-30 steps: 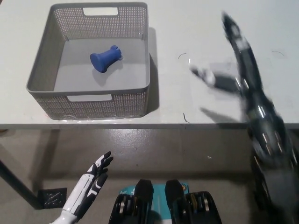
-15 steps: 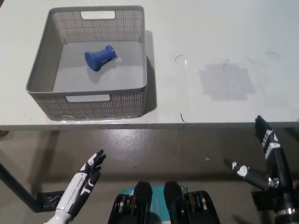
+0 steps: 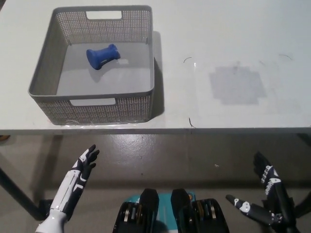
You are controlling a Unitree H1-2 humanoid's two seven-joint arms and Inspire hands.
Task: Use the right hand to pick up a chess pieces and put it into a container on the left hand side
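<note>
A blue chess piece [image 3: 102, 56] lies on its side inside the grey mesh basket [image 3: 44, 73] at the table's left, toward the basket's back. My black right hand [image 3: 265, 196] hangs below the table's front edge at the lower right, open and holding nothing. My white left hand [image 3: 81, 167] rests low at the lower left, also under the table edge, open with its fingers spread.
The white table [image 3: 233, 48] runs across the upper part of the view, with a faint grey square patch [image 3: 237, 85] right of the basket. Its front edge [image 3: 194, 130] crosses at mid-height, and grey floor [image 3: 184, 155] lies below.
My right arm has swung down from over the table to below its front edge. My left hand has drifted slightly left. The blue piece has rolled a little toward the basket's back.
</note>
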